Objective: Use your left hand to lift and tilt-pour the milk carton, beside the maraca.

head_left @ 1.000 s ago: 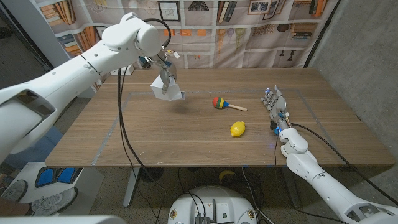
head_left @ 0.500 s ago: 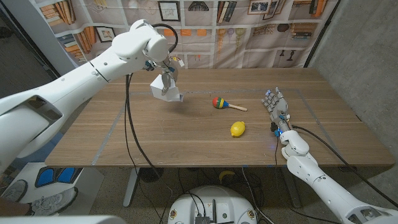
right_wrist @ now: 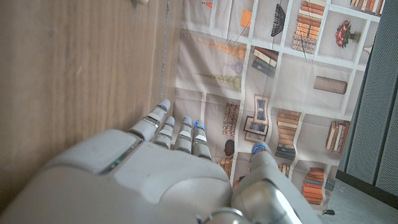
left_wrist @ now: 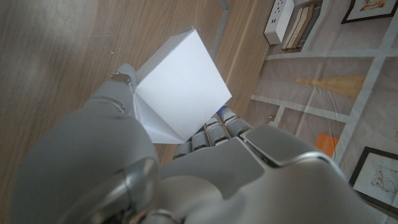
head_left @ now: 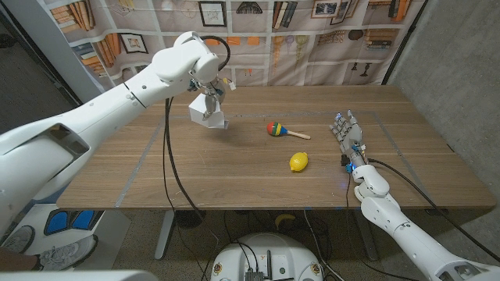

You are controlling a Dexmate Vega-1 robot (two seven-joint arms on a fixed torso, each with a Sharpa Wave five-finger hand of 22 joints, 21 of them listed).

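My left hand (head_left: 209, 90) grips the white milk carton (head_left: 206, 113) and holds it tilted in the air above the table's far left part. In the left wrist view the carton (left_wrist: 180, 90) sits between the fingers (left_wrist: 211, 130) and the thumb, its flat white face toward the camera. The maraca (head_left: 277, 129), red, blue, yellow and green with a pale handle, lies on the table to the right of the carton. My right hand (head_left: 346, 131) stands at the table's right side with its fingers apart and holds nothing; it shows again as the right hand (right_wrist: 168, 162).
A yellow lemon (head_left: 298, 161) lies on the wooden table (head_left: 234, 172) nearer the front than the maraca. A bookshelf-print backdrop (head_left: 312, 39) hangs behind the far edge. A black cable (head_left: 166, 156) from the left arm hangs across the left part of the table.
The left arm has swung further over the table to the right. The carton has stayed held at much the same spot, a little lower. The right hand has not moved.
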